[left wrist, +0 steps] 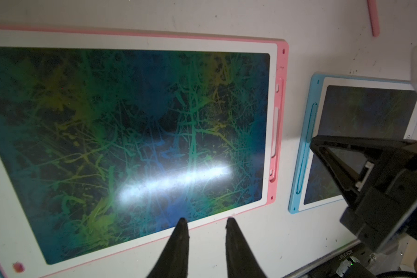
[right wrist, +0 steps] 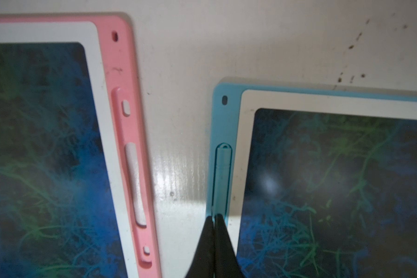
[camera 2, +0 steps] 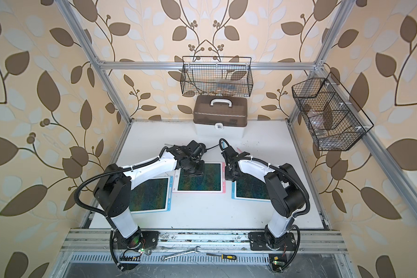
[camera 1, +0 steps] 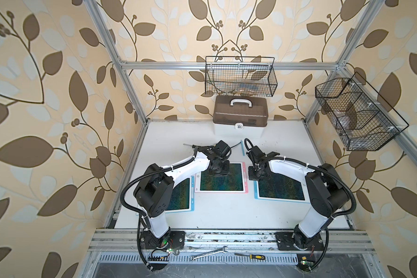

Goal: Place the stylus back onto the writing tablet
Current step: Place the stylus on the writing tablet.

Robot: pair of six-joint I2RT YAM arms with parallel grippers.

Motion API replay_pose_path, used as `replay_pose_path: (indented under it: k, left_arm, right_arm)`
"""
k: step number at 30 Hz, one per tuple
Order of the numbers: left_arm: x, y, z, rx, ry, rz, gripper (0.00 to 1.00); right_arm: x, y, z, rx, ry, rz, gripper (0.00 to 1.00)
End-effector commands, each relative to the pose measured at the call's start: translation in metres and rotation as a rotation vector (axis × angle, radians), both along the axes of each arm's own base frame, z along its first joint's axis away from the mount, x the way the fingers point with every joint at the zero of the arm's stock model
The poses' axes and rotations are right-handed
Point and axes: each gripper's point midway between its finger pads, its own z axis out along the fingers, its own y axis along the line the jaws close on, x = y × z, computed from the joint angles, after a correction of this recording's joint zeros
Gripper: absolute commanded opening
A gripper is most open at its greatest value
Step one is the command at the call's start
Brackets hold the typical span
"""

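Three writing tablets lie on the white table: a blue-framed one point(camera 1: 192, 192) at the left, a pink-framed one point(camera 1: 244, 178) in the middle, a blue-framed one point(camera 1: 256, 192) at the right. In the right wrist view a blue stylus point(right wrist: 223, 178) lies in the side slot of the right blue tablet point(right wrist: 218, 115). My right gripper point(right wrist: 213, 216) is shut, its tips on that stylus. The pink tablet's slot point(right wrist: 135, 183) holds no stylus. A pink stylus point(left wrist: 373, 19) lies loose on the table beyond it. My left gripper point(left wrist: 206, 220) is open and holds nothing, over the pink tablet's edge point(left wrist: 281, 72).
A loose blue stylus point(camera 1: 242, 148) lies on the table behind the tablets. A brown-lidded box point(camera 1: 240, 113) stands at the back wall. Wire baskets point(camera 1: 240, 77) point(camera 1: 356, 115) hang above. A wrench point(camera 1: 207, 254) and a screwdriver point(camera 1: 253, 256) rest on the front rail.
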Motion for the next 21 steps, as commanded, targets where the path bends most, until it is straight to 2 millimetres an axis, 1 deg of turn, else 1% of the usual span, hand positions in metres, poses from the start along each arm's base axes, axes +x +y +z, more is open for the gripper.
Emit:
replay_pose_path:
  k: [1,13,21]
  left_arm:
    - [-0.002,-0.005,0.016,-0.016,-0.026,-0.029,0.28]
    - [-0.004,-0.003,0.014,-0.014,-0.025,-0.022,0.28]
    - [-0.005,-0.002,0.012,-0.014,-0.025,-0.019,0.28]
  right_arm:
    - [-0.011,-0.002,-0.014,-0.011,0.045,-0.012,0.00]
    - [-0.020,-0.009,-0.029,-0.040,0.073,-0.017,0.00]
    - [-0.028,-0.018,-0.032,-0.073,0.086,-0.027,0.00]
